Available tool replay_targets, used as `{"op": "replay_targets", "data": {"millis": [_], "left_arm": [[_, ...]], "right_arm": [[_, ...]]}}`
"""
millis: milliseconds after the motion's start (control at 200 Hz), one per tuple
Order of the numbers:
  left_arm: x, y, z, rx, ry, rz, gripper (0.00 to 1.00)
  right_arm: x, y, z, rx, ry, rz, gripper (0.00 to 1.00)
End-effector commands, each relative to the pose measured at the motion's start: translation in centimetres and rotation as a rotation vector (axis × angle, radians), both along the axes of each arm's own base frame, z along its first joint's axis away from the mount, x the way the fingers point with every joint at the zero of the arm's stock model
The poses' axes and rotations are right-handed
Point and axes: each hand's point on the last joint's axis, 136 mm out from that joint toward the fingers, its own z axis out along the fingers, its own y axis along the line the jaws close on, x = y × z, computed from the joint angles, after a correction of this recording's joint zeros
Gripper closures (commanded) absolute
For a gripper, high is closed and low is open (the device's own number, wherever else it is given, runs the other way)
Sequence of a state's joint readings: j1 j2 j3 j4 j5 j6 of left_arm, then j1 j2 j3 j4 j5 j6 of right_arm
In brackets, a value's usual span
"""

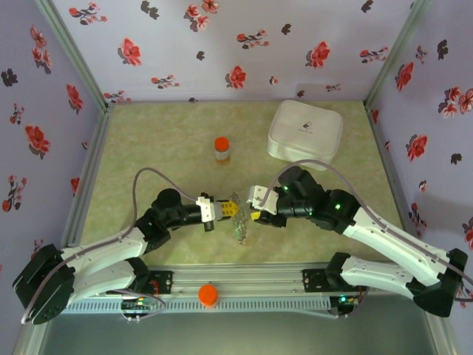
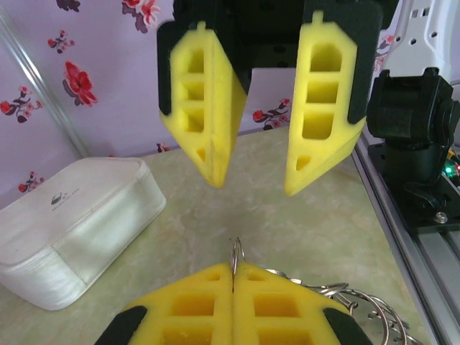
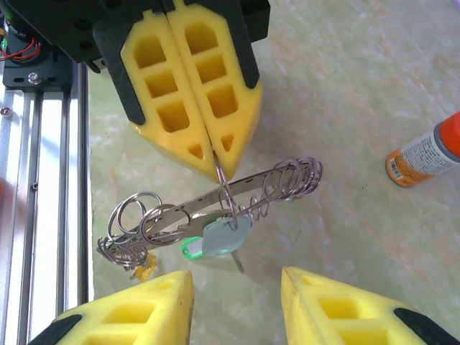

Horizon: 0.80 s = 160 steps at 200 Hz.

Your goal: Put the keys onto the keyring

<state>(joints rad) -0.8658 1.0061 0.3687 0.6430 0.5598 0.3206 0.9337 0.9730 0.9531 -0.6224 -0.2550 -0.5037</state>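
Note:
The keyring [image 3: 237, 188] is a bunch of silver wire rings strung along a flat metal strip, hanging well above the table. My left gripper [image 3: 213, 154] is shut on one thin ring [image 2: 235, 253] of it. From that ring hangs a teal-headed key [image 3: 228, 234], with a green-headed key [image 3: 190, 249] beside it and a small yellow piece [image 3: 144, 270] under the rings at the left end. My right gripper [image 3: 236, 277] is open with nothing between its fingers, and it faces the bunch from the other side. From above, both grippers [image 1: 229, 208] [image 1: 256, 213] meet over the keyring [image 1: 239, 224].
An orange-capped small bottle [image 1: 222, 150] stands behind the grippers. The white square box [image 1: 304, 132] sits at the back right. An orange cap [image 1: 208, 295] lies on the metal rail at the near edge. Flowered walls close in the table on three sides.

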Motion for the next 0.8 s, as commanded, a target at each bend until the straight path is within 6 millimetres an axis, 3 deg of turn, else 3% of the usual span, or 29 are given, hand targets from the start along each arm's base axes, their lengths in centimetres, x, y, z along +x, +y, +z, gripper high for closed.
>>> {"op": "replay_targets", "data": {"millis": [0, 165, 425, 795], "left_arm": [[-0.2, 0.1, 2.7, -0.099, -0.054, -0.007, 1.00], [-0.5, 0.0, 2.7, -0.102, -0.050, -0.023, 1.00], [-0.7, 0.0, 2.8, -0.105, -0.048, -0.031, 1.00], [-0.7, 0.1, 2.9, -0.106, -0.054, -0.032, 1.00]], "right_arm": [[-0.2, 1.0, 0.4, 0.063, 0.027, 0.014, 0.65], [0.1, 1.6, 0.7, 0.092, 0.029, 0.007, 0.74], [0.3, 2.1, 1.1, 0.102, 0.041, 0.009, 0.77], [1.1, 1.9, 0.0, 0.044, 0.048, -0.033, 0.98]]}}
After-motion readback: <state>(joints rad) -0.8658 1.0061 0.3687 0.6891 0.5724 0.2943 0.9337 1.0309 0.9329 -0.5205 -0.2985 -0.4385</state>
